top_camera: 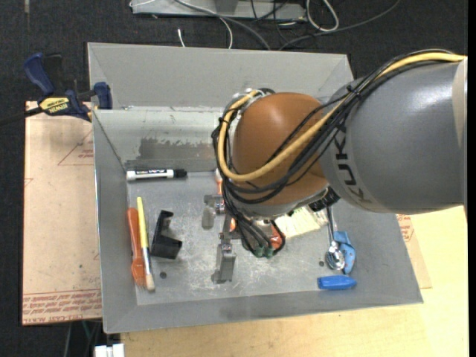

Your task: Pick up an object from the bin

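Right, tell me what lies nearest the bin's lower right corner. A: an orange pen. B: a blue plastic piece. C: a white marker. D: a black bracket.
B: the blue plastic piece lies on the floor of the bin close to that corner.

The arm point(416, 136), up and to the right of the pincer point(218, 236), is a thick, smooth grey cylinder with large black letters on the end nearest it. Just above the pincer sits a rounded, glossy orange-brown cover point(279, 143), looped by black cables point(249, 188) and a yellow cable point(401, 62) that run on along the arm. The pincer itself has short grey metal fingers point(223, 262), with black, red and green wires point(256, 242) bunched just right of them.
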`<state>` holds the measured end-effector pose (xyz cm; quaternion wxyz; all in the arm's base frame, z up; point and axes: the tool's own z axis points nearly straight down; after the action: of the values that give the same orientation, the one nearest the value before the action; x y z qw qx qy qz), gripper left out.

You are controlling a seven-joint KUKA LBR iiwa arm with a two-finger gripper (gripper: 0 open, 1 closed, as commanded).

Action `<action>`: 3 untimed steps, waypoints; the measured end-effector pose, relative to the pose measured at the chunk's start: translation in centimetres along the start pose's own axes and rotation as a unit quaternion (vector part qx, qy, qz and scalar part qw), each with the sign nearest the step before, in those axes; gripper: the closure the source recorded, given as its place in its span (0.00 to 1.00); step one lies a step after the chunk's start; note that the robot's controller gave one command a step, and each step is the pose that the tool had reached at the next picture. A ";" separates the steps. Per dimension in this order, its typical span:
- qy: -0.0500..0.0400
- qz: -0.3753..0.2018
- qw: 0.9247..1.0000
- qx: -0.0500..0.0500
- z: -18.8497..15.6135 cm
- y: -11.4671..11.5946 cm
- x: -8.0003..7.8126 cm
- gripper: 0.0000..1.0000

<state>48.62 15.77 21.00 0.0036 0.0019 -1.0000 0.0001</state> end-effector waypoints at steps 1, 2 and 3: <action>-0.004 0.002 1.000 -0.001 -0.3 -0.1 -0.2 0.00; -0.005 0.063 0.998 -0.002 5.6 1.1 -1.8 0.00; -0.007 0.150 0.989 -0.004 5.5 4.6 -4.3 0.00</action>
<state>52.86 20.41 15.51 -0.0037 -0.1484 -0.9889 -0.0033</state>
